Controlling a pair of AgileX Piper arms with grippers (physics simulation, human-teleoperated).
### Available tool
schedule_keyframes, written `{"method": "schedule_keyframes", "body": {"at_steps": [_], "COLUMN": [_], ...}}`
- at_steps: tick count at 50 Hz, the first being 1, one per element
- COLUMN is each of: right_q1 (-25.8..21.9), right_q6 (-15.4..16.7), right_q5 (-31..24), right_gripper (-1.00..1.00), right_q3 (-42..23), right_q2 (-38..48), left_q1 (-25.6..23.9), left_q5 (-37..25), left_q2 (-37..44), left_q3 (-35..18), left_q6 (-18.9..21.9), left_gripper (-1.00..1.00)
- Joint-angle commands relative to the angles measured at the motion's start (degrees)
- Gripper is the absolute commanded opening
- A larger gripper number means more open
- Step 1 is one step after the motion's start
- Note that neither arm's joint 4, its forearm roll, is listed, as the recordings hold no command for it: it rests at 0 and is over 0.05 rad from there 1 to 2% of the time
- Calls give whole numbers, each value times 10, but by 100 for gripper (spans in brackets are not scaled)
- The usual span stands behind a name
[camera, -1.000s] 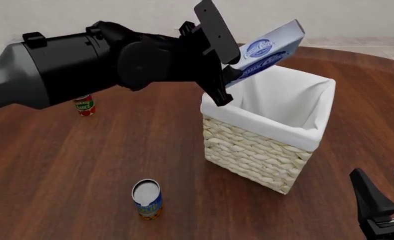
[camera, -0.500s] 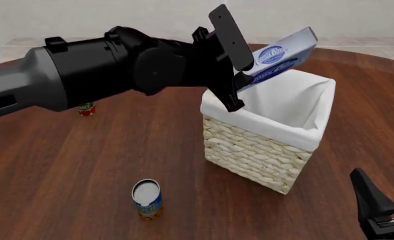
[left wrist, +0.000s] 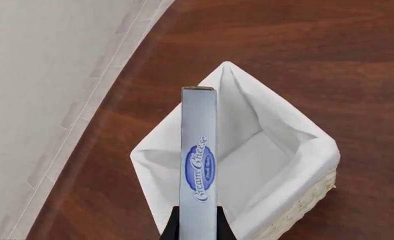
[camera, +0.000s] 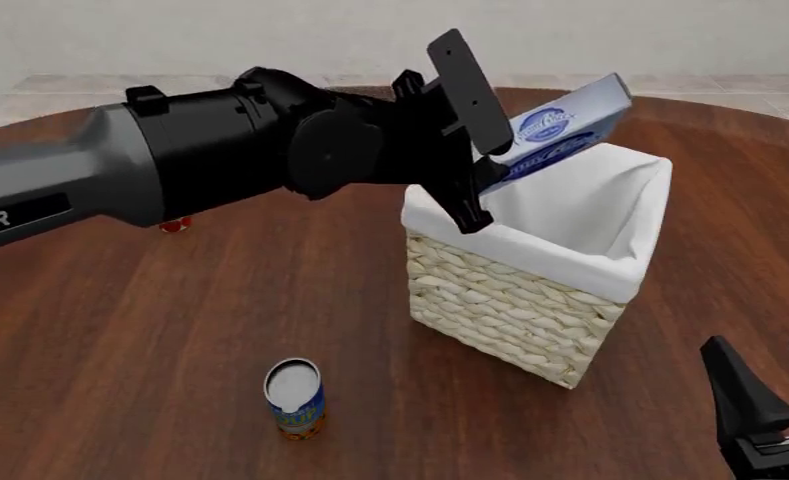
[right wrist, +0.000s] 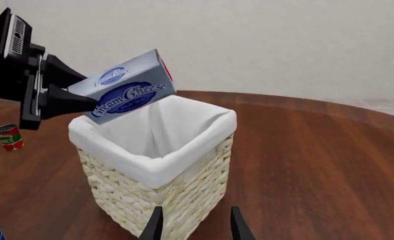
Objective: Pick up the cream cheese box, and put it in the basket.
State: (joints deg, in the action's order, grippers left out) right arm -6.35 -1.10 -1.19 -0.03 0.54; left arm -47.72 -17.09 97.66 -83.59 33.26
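So the left gripper (camera: 481, 170) is pinching the box (camera: 557, 133) by one end, holding it tilted in the air right over the basket (camera: 534, 290) opening, not inside. Right gripper (right wrist: 193, 225) sits low, near the basket, fingers spread with nothing between them. Blue can (camera: 294, 398) stands on the table (camera: 127, 350) out front, red can (right wrist: 9, 137) well off to the left.
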Motion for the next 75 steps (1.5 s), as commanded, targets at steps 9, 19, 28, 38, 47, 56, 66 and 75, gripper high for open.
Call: {"method": "schedule_keyframes", "body": {"at_steps": [9, 19, 28, 38, 47, 56, 66, 75], "right_q1": [0, 0, 1, 1, 1, 1, 1, 0], "right_q6": [0, -1, -2, -3, -4, -5, -6, -6], "right_q5": [0, -1, -1, -2, -1, -2, -1, -4], "right_gripper": [100, 100, 100, 100, 100, 100, 100, 100], "right_q3": [0, 0, 0, 0, 0, 0, 0, 0], "right_q2": [0, -1, -2, -2, -2, -2, -2, -4], "left_q1": [4, 3, 2, 0, -2, -2, 3, 8], "left_q5": [6, 8, 11, 15, 22, 24, 26, 26], "left_q2": [8, 15, 21, 30, 36, 44, 55, 58], "left_q3": [-7, -12, -14, -20, -17, -23, -33, -40], "left_q6": [1, -1, -4, -9, -14, -18, -19, -18], "left_gripper": [-100, -100, -100, -100, -100, -100, 100, 100]}}
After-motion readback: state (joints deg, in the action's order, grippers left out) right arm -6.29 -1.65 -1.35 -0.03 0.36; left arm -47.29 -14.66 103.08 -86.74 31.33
